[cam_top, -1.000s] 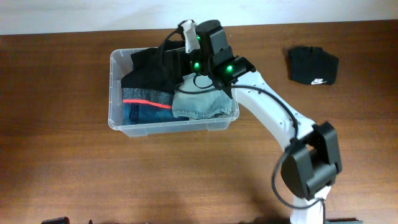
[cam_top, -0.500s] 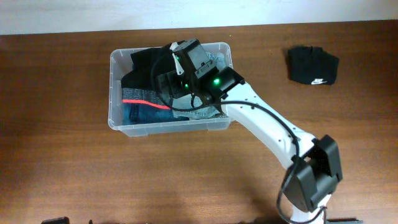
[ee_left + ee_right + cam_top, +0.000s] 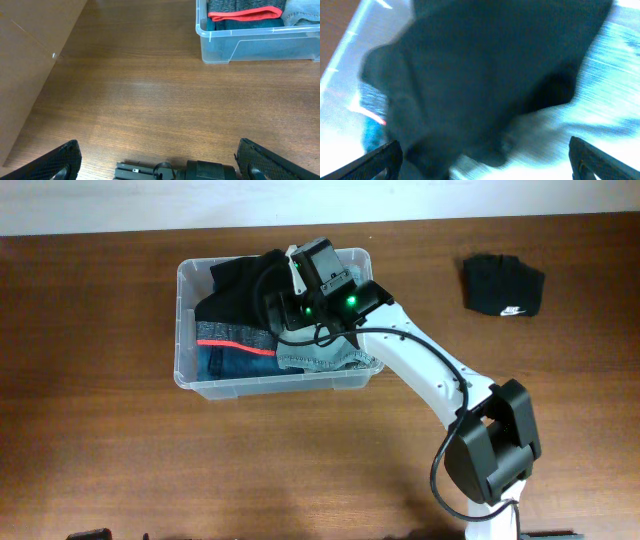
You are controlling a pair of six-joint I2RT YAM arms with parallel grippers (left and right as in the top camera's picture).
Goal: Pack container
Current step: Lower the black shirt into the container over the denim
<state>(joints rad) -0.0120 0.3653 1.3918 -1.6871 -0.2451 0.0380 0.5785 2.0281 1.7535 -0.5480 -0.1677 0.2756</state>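
The clear container (image 3: 182,330), packed with folded clothes (image 3: 235,345), was seen near the counter's (image 3: 120,460) far edge. The right tool (image 3: 492,167), spread wide above them, had been shifted slightly away from that edge. The left tool (image 3: 160,167) was likewise released.

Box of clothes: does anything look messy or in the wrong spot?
One black folded garment lies on the table right of the container, apart from it, while other clothes are packed inside. Nothing looks spilled.

Dark brown wooden table (image 3: 100,460) below a pale wall strip (image 3: 100,205)
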